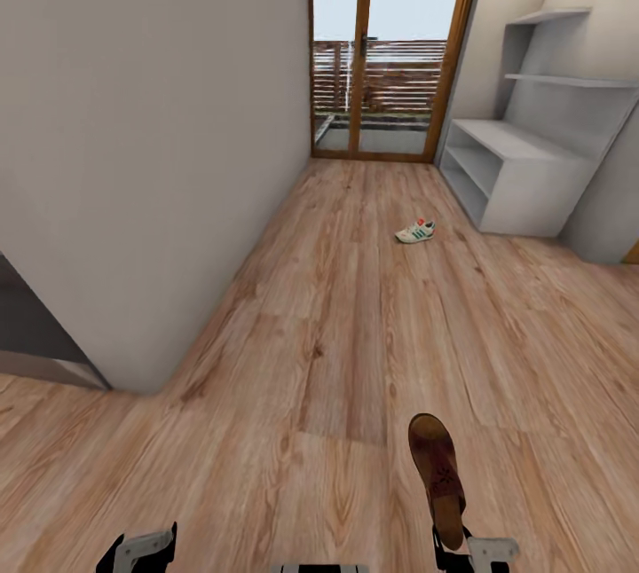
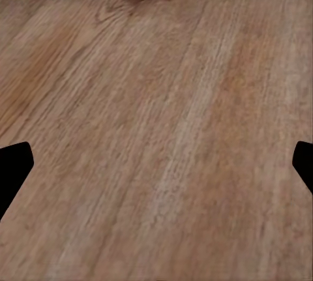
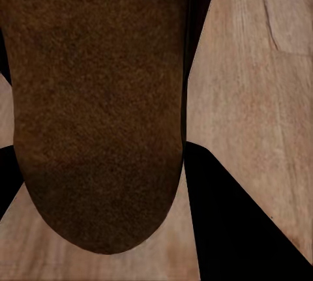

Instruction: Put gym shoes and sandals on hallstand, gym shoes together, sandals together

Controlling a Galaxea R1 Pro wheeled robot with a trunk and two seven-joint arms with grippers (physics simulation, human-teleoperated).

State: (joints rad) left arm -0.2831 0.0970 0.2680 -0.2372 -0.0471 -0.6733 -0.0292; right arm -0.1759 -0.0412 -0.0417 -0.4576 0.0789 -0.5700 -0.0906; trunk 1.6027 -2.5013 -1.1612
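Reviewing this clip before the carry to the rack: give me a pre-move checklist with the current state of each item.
1. Sandal held in the right gripper: ok, it sticks out ahead of the gripper, off the floor.
2. Grip secure: cannot tell; contact at the fingers is not clearly visible.
3. Left gripper free: ok, fingers apart, nothing between them.
4. Hallstand bench top free for the sandal: ok.
5. Path to the hallstand: one gym shoe lies on the floor near it; steer around.
6. Second sandal and second gym shoe located: cannot tell.
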